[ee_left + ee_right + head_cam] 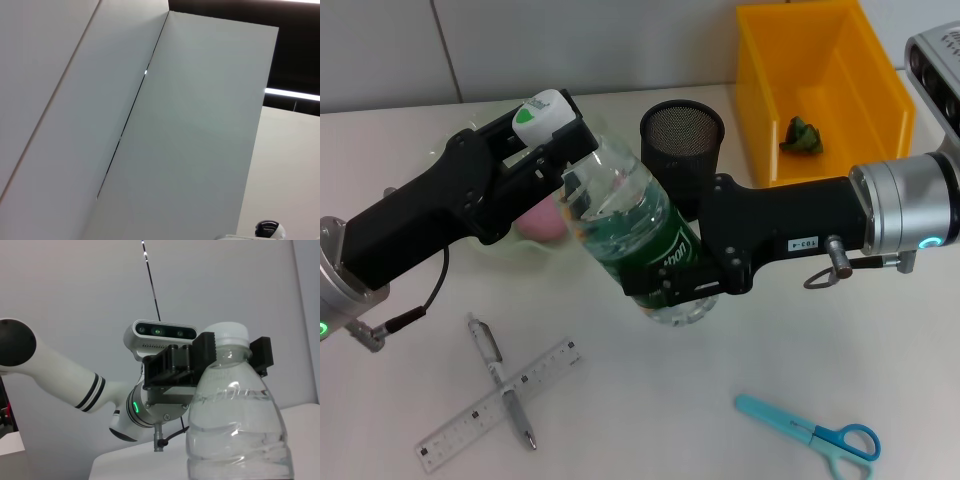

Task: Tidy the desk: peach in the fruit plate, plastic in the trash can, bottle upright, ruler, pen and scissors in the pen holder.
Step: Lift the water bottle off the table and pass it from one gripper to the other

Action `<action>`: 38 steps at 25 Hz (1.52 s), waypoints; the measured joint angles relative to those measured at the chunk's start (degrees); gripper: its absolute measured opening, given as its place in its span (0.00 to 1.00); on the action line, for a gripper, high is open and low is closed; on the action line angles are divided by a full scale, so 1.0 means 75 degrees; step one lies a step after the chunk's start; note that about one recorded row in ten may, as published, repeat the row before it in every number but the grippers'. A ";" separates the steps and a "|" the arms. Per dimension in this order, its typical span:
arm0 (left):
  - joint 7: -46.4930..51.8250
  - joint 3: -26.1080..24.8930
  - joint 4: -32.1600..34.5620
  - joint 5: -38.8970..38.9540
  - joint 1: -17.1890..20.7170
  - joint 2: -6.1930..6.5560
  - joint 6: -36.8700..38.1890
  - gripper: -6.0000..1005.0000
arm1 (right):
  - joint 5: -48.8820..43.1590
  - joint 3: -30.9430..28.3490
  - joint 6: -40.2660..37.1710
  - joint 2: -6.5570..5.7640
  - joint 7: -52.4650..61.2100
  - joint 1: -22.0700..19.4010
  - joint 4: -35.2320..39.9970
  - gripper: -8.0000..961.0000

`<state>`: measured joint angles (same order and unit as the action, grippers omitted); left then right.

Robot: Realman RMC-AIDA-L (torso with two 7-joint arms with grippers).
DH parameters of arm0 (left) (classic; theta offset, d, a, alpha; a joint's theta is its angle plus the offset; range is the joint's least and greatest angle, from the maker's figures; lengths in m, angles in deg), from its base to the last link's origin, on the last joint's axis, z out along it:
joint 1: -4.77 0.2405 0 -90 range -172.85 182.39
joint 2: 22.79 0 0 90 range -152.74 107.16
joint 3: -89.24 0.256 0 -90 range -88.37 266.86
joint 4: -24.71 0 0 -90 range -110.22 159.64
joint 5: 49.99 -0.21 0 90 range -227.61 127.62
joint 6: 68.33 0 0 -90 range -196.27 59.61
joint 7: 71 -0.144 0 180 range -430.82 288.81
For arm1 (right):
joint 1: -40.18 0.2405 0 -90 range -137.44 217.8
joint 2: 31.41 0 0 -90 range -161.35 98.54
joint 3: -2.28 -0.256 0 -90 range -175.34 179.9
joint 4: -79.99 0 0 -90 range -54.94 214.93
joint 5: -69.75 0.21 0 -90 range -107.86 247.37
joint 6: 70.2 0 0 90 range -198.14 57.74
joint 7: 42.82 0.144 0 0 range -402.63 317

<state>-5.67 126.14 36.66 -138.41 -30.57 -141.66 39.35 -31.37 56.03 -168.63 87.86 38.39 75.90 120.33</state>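
Both arms have the clear plastic water bottle with the green label (638, 240) up off the white desk (650, 400), in front of the black mesh pen holder (681, 140). The bottle is tilted, its long axis slanting from its base, low and toward the robot's right, up to its neck toward the left and the back wall.

The right gripper (670, 285) is clamped around the labelled lower body, fingers pinching it from both sides. The left gripper (555, 150) is at the neck end, its black fingers pressed on either side of the cap region.

The head view shows the cap between the left gripper's fingers; the right wrist view shows it plainly, a white screw cap (223, 335) with the left gripper's black pads (204, 347) squeezing just beside it, and clear water in the shoulder below. The left wrist view shows only wall panels and a ceiling light, none of the desk.

Only the head view shows what else lies around: a pink peach (540, 222) in the pale green fruit plate (455, 150) behind the left arm, a crumpled green plastic scrap (802, 136) inside the yellow bin (760, 110), a silver pen (500, 378) lying crosswise over a clear ruler (460, 425) near the front edge, and light blue scissors (815, 432) flat on the desk toward the right.
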 joint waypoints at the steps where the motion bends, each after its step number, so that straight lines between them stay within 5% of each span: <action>1: 0.0010 0.0000 0.0000 0.0005 0.0000 0.0002 0.0013 0.45 | 0.0002 0.0000 0.0004 0.0000 0.0025 0.0009 0.0000 0.80; 38: 0.0190 0.0064 0.0001 -0.0029 -0.0034 0.0015 0.0116 0.44 | 0.0055 0.0445 0.0130 -0.0010 0.0327 0.0048 0.0383 0.80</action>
<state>-4.25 126.62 36.67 -138.63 -30.82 -141.55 40.22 -30.95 59.37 -167.65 87.79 40.85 76.25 123.20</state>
